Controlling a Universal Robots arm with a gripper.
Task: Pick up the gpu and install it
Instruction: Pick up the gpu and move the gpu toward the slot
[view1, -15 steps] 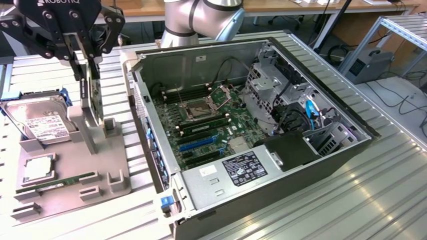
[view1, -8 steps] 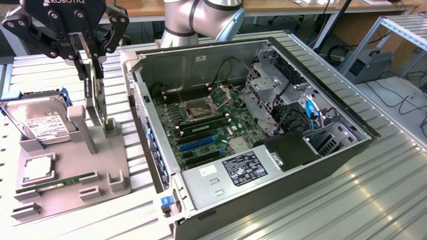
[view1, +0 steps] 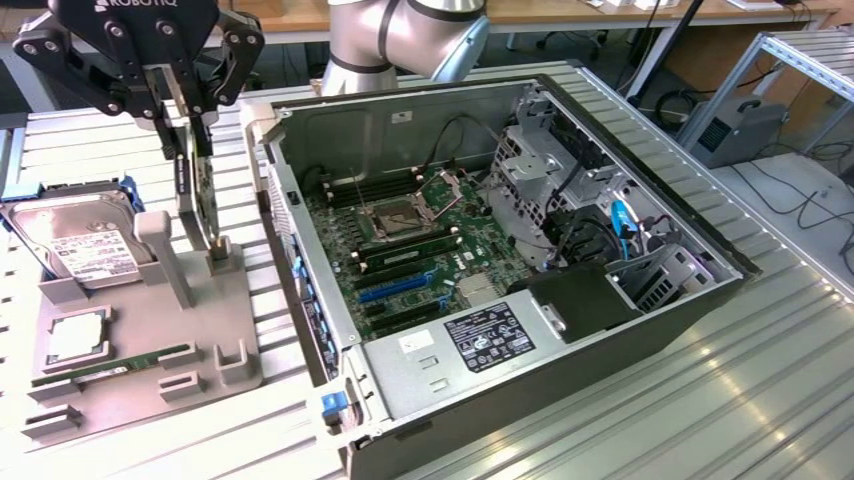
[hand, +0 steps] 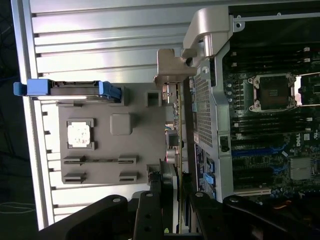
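The gpu (view1: 195, 200) is a thin card standing on edge, seen nearly edge-on, over the grey holder plate (view1: 147, 340) at the exterior view's left. My gripper (view1: 188, 135) comes down from above and is shut on the card's upper part, one finger on each face. The card's lower end is at the holder's slot posts; I cannot tell whether it still touches them. In the wrist view the gpu (hand: 176, 130) runs as a narrow strip from between my black fingers (hand: 148, 210), beside the open computer case wall (hand: 205, 115).
The open computer case (view1: 534, 330) lies to the exterior view's right of the holder, with its motherboard (view1: 414, 250) and blue slots (view1: 394, 290) facing up. On the holder are a hard drive (view1: 80, 250), a square processor (view1: 76, 335) and a memory stick (view1: 114, 368).
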